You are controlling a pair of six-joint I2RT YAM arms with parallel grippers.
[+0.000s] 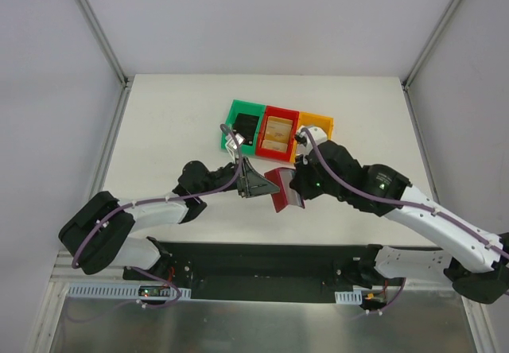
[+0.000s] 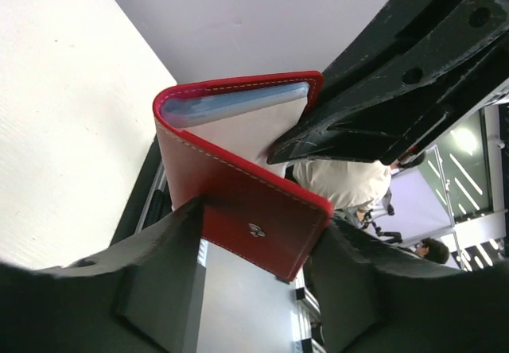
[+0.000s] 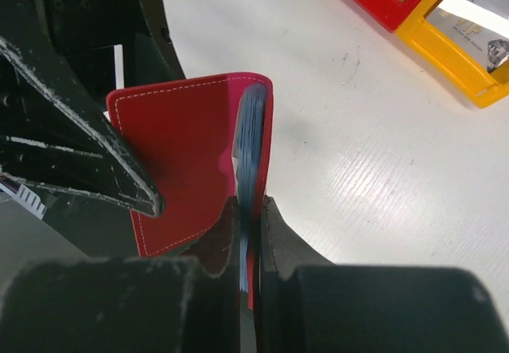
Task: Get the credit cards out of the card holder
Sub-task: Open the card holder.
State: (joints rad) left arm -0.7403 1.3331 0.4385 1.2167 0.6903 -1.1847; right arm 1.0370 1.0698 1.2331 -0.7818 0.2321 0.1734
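Two grippers meet at the card holder, held up over the middle of the worktop. The right gripper pinches the card-side flap tight, while the left gripper straddles the other flap, half-open. The credit cards sit packed inside, though some already lie in the coloured trays.

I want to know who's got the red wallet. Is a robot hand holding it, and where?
The right gripper pinches the card holder by its card-filled flap. The left gripper straddles the other flap; grip unclear.
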